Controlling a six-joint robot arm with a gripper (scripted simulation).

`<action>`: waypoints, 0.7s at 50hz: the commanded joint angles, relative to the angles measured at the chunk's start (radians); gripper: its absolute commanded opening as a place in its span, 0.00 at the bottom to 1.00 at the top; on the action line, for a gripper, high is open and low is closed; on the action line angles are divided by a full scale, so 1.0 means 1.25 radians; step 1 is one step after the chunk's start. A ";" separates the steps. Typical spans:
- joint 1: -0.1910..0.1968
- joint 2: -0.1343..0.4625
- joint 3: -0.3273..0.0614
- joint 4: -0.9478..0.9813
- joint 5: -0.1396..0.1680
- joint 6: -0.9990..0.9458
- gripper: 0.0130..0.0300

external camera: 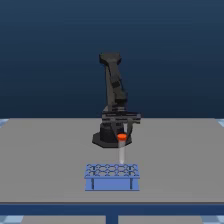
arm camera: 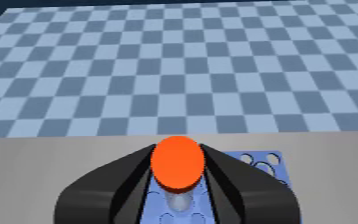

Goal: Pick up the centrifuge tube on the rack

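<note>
Rack stands nearest on the grey tabletop. Above it the tube hangs upright, orange cap up, its tip near the rack's top plate. Only the wrist view shows the gripper clamped on the tube just under the cap; behind stands the arm.

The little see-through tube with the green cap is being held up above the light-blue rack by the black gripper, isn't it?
Nearly right, but the cap is not green. The slim, pale translucent tube has a flat round orange-red cap, which the wrist view shows plainly. The rest holds: the black gripper grips the tube just under its cap, above the small light-blue rack with round holes.
</note>
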 commanded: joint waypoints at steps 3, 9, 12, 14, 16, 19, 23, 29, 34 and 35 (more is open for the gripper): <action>0.000 -0.008 -0.011 0.095 -0.011 -0.115 0.00; 0.000 -0.013 -0.017 0.148 -0.018 -0.169 0.00; 0.000 -0.015 -0.021 0.172 -0.021 -0.193 0.00; 0.000 -0.017 -0.024 0.194 -0.025 -0.216 0.00; 0.000 -0.019 -0.027 0.215 -0.028 -0.237 0.00; 0.000 -0.021 -0.031 0.234 -0.032 -0.257 0.00; 0.000 -0.025 -0.037 0.268 -0.039 -0.292 0.00; 0.000 -0.028 -0.042 0.296 -0.045 -0.320 0.00; 0.000 -0.031 -0.047 0.318 -0.050 -0.342 0.00; 0.000 -0.032 -0.049 0.326 -0.053 -0.351 0.00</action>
